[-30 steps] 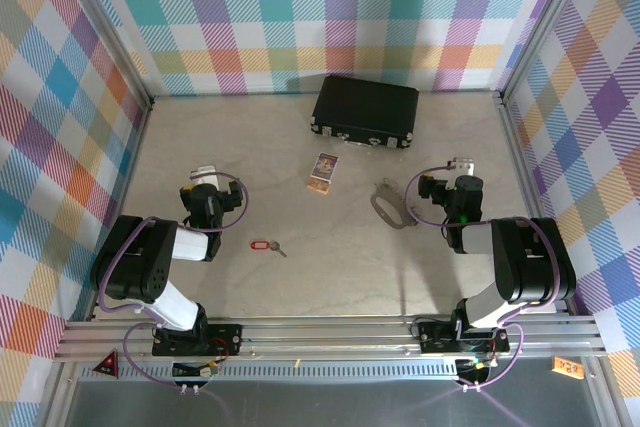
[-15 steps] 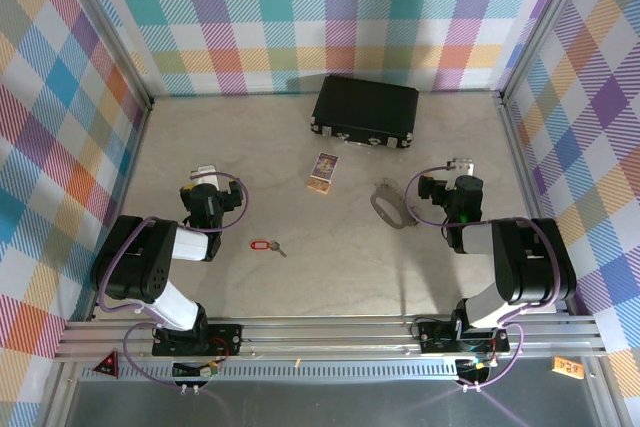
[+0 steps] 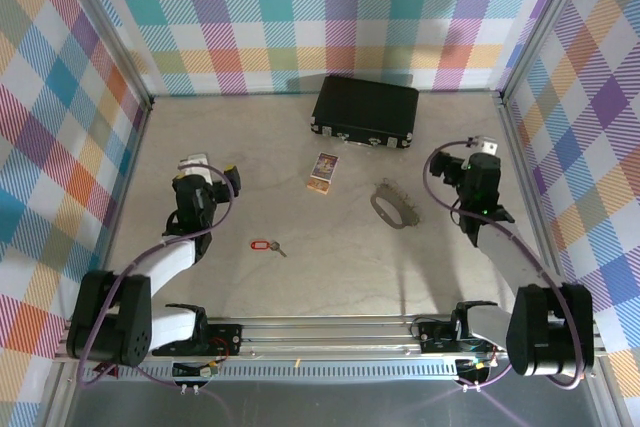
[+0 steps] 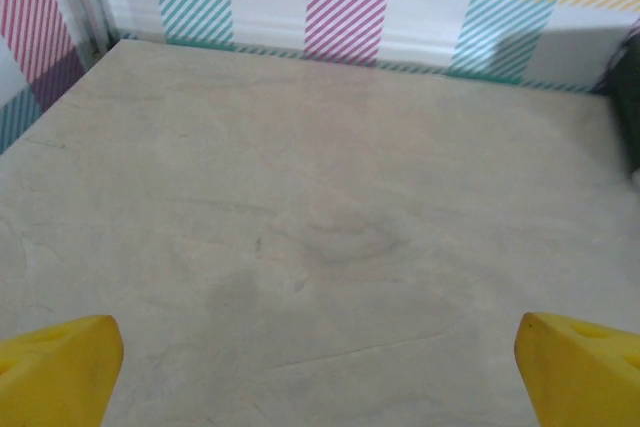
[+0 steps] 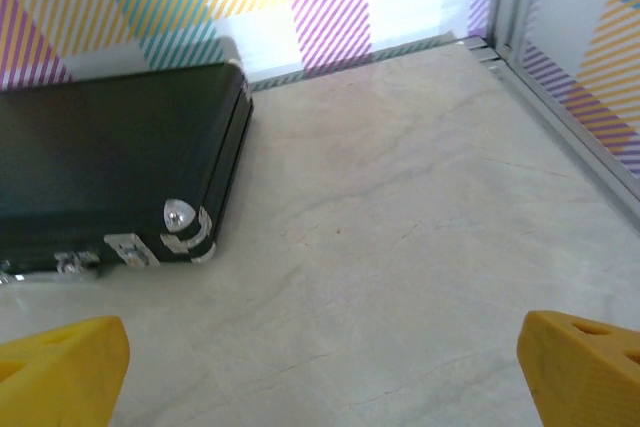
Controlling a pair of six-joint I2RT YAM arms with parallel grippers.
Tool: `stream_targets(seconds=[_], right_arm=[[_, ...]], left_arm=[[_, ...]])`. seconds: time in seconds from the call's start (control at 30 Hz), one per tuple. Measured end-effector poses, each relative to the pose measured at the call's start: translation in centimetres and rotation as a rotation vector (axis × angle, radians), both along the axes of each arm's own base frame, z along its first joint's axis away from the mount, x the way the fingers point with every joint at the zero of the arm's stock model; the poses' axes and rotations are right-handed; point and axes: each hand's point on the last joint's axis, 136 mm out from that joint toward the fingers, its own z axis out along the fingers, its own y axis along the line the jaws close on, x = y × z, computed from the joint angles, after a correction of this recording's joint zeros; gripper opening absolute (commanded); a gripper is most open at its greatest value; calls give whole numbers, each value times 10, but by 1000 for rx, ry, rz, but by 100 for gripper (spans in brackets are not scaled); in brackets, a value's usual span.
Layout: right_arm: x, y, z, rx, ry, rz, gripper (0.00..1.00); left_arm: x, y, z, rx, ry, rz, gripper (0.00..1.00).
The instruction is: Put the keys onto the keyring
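Note:
The keys, a small silver key on a red oval tag, lie flat on the table to the right of and nearer than my left gripper. The keyring, a grey oval loop with a short chain, lies left of my right gripper. Both grippers hang above the table, apart from these things. In the left wrist view my gripper is open over bare tabletop, yellow fingertips wide apart. In the right wrist view my gripper is open too, with nothing between its fingertips.
A black case lies at the back centre; its corner shows ahead-left of my right gripper. A small printed card sits between the case and the keys. Checked walls close in the table on three sides.
Both arms have unfolded and lifted: the left gripper moved slightly back, the right gripper back and right, away from the keyring. The keys and keyring have not moved.

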Motion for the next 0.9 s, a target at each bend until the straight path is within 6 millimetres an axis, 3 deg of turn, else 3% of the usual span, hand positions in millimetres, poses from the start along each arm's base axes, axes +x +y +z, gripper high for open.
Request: stream_targets(seconds=[0.1, 0.23, 0.33, 0.6, 0.9], right_arm=[[-7, 1, 17, 43, 41, -10, 99], [-19, 15, 13, 89, 155, 41, 99], [-32, 30, 1, 129, 250, 98, 99], [-68, 80, -17, 193, 446, 265, 99], [-110, 141, -19, 163, 572, 451, 99]], left_arm=[[-5, -4, 12, -111, 42, 21, 100], [-9, -21, 22, -249, 141, -8, 100], [-21, -44, 12, -318, 241, -77, 100], [-77, -112, -24, -351, 519, -306, 100], [-109, -142, -31, -348, 590, -444, 90]])
